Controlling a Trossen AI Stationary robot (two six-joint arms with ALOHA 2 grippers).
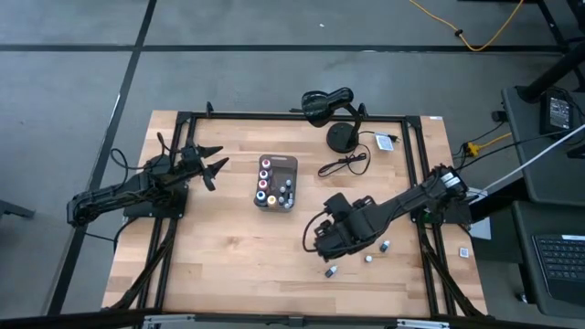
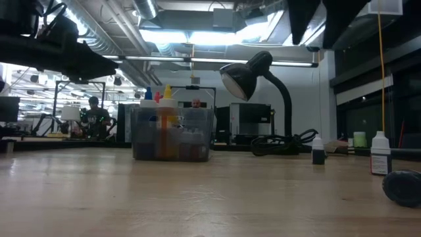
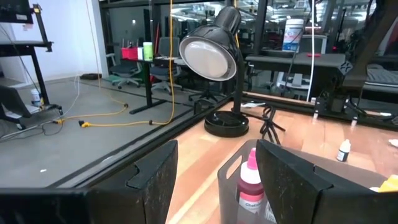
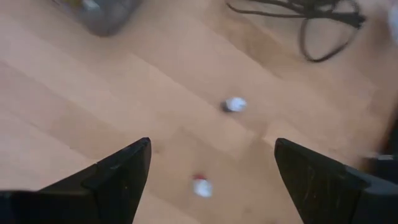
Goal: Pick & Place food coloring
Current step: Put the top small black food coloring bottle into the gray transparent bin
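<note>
A clear gray tray (image 1: 277, 183) at the table's middle holds several food coloring bottles upright, with pink, yellow and blue caps (image 2: 162, 99). Four loose bottles lie or stand on the wood near the front right (image 1: 330, 271) (image 1: 369, 259) (image 1: 385, 246). My right gripper (image 1: 318, 245) hovers open above the table just left of them; its wrist view shows two small bottles (image 4: 234, 104) (image 4: 202, 185) on the wood below, between its fingers (image 4: 211, 146). My left gripper (image 1: 218, 163) is open and empty, left of the tray, with a pink-capped bottle (image 3: 250, 180) in front of it.
A black desk lamp (image 1: 329, 105) with a round base (image 1: 344, 137) and a coiled cable (image 1: 345, 164) stands at the far side behind the tray. A small card (image 1: 385, 142) lies near it. Bare wood lies at the front left.
</note>
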